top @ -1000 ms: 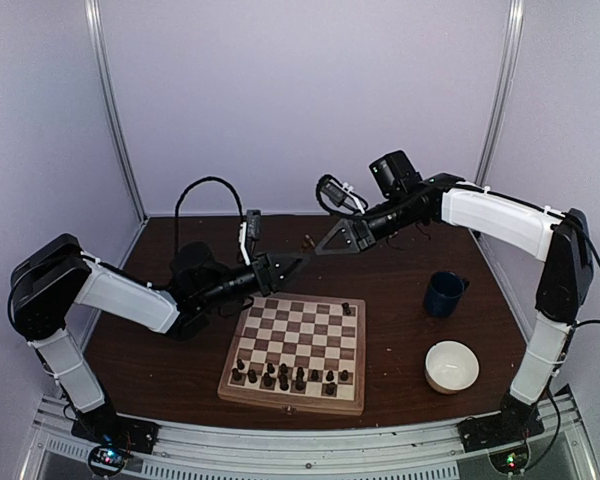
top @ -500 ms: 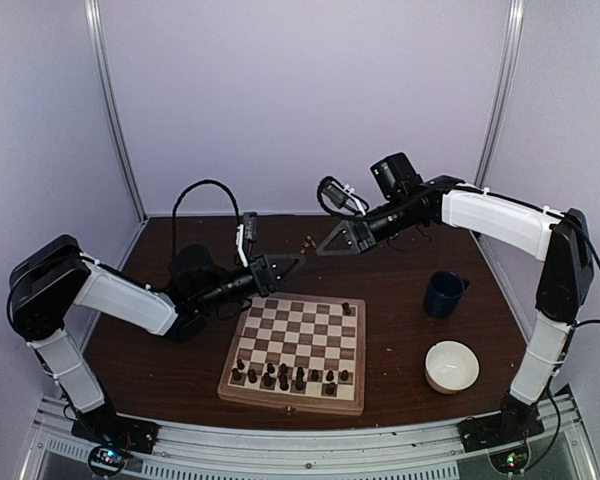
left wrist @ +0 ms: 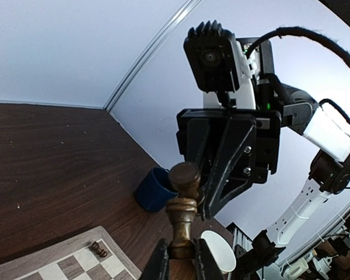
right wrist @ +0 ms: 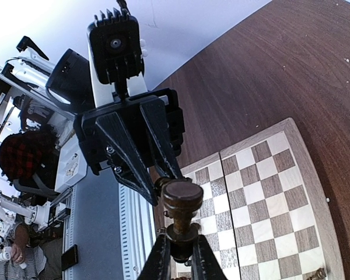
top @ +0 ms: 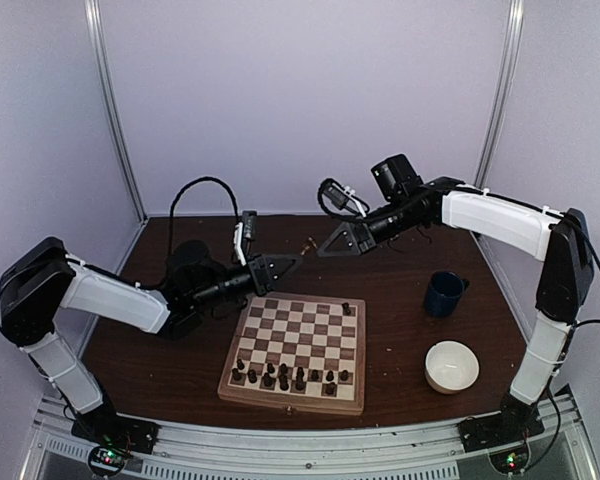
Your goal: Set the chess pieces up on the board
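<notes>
Left fingers point(left wrist: 160, 262) clamped on chess piece point(left wrist: 182, 198), right fingers point(right wrist: 162, 256) clamped on one too (same piece? cannot tell), tips nearly meeting near board point(top: 292, 404) far edge.

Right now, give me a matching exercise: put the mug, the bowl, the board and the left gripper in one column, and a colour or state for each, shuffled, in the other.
Column one:
1. mug
2. bowl
3. board
4. left gripper

Column two:
A. white
B. closed on a chess piece
C. dark blue
D. checkered, with dark pieces lined along its near edge

Pairs: 1-C, 2-A, 3-D, 4-B.
</notes>
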You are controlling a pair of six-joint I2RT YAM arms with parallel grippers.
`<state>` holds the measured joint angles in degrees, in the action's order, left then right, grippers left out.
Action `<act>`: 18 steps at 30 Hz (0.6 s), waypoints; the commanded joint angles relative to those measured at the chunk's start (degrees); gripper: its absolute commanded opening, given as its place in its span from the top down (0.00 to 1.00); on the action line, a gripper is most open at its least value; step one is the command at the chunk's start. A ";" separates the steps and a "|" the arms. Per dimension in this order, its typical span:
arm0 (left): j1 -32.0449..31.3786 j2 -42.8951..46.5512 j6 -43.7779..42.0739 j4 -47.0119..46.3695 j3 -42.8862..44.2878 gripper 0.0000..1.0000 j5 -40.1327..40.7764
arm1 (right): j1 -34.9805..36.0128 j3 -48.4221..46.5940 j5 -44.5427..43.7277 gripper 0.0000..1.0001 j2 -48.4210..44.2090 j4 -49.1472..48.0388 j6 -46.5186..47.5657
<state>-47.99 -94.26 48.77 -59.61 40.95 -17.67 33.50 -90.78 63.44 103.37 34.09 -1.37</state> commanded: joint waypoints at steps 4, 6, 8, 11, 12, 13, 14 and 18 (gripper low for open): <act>0.44 6.18 -6.92 26.50 8.51 0.97 -1.45 | -2.71 0.48 -5.13 0.95 -2.44 3.61 5.47; 0.48 6.81 -10.76 41.92 15.10 0.98 -3.36 | -4.16 1.03 -6.31 0.95 -2.67 4.68 7.29; 0.25 6.07 -15.14 58.38 23.68 0.98 -4.55 | -5.56 2.14 -8.38 0.95 -3.40 5.43 9.53; -0.71 3.89 -21.36 76.54 33.01 0.99 -5.06 | -8.12 4.19 -11.51 0.95 -4.42 5.26 12.07; -1.31 3.11 -24.10 81.42 35.69 1.00 -5.20 | -8.97 4.73 -12.66 0.95 -4.63 5.30 12.67; -1.91 2.26 -26.11 85.78 38.06 1.00 -5.15 | -9.81 5.02 -13.42 0.95 -4.73 5.13 13.02; -2.78 1.29 -28.33 89.73 40.60 1.00 -4.73 | -10.59 5.33 -13.81 0.95 -4.76 5.18 13.48; -7.23 -4.38 -37.45 105.62 51.50 1.00 -1.39 | -12.84 5.92 -16.45 0.95 -4.67 5.59 15.78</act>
<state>-51.09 -92.84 23.73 21.85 84.79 -20.91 22.46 -85.82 51.44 100.60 39.05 10.59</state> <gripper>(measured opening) 0.113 0.119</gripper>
